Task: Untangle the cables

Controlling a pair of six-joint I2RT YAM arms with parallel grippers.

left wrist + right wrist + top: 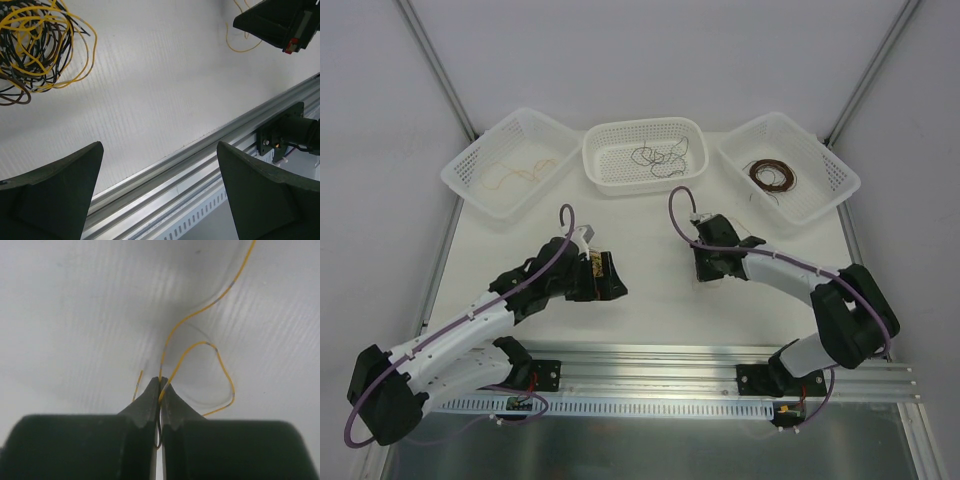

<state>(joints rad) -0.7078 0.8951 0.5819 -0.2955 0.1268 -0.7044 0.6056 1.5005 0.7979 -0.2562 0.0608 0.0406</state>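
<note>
A tangle of yellow, black and dark brown cables (pixel 35 45) lies on the white table at the top left of the left wrist view. My left gripper (pixel 159 145) hangs open and empty over the table's near edge, apart from the tangle. My right gripper (pixel 160 382) is shut on one thin yellow cable (pixel 172 340), which loops out over the table from between its fingertips. From above, the left gripper (pixel 603 275) and right gripper (pixel 705 268) sit mid-table, and part of the tangle shows between the left gripper's fingers.
Three white baskets stand at the back: the left one (pixel 485 200) holds yellow-tan wires (pixel 515 170), the middle one (pixel 588 150) black wires (pixel 658 157), the right one (pixel 808 210) dark brown wires (pixel 772 176). An aluminium rail (pixel 720 365) runs along the near edge.
</note>
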